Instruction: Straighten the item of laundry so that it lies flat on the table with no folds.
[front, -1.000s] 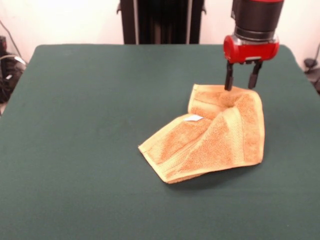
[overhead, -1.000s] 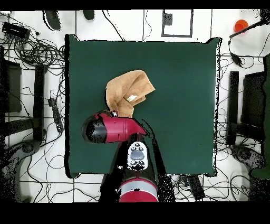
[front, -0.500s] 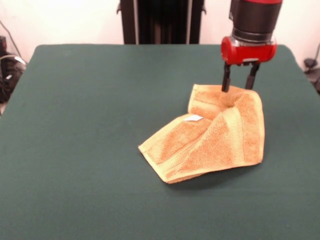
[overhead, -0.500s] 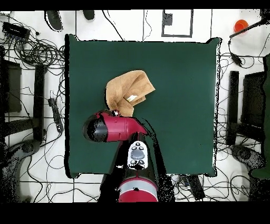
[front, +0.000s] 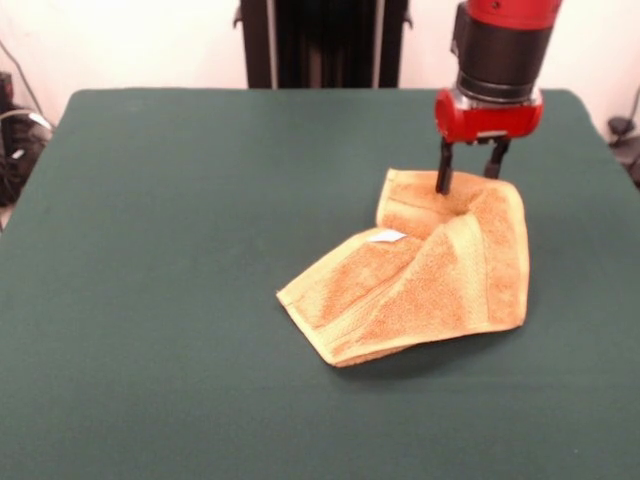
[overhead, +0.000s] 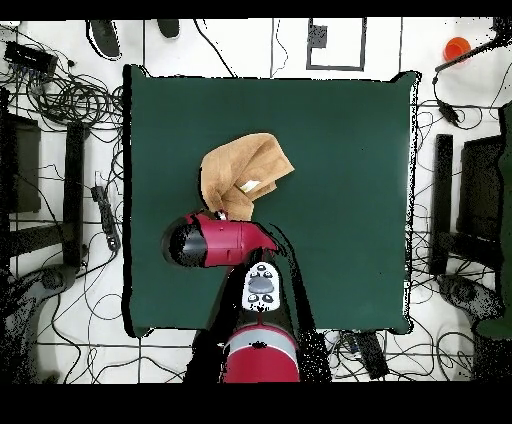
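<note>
The orange-tan towel (front: 425, 275) lies folded and bunched on the dark green table (front: 180, 250), right of centre in the front view. Its tiny white tag (front: 387, 236) shows near the middle fold. My gripper (front: 467, 178) is open and empty, its two black fingers (front: 443, 176) just above the towel's far edge. In the overhead view the towel (overhead: 238, 172) sits left of centre on the table (overhead: 340, 180), and the red wrist (overhead: 222, 240) covers its near corner; the fingers are hidden there.
The black pedestal (front: 322, 42) stands behind the table's far edge. In the overhead view, cables and stands (overhead: 70, 120) surround the table on the floor, and an orange object (overhead: 456, 47) lies at the top right.
The gripper has moved slightly left in the front view and a little lower above the towel's far edge. The towel has not moved.
</note>
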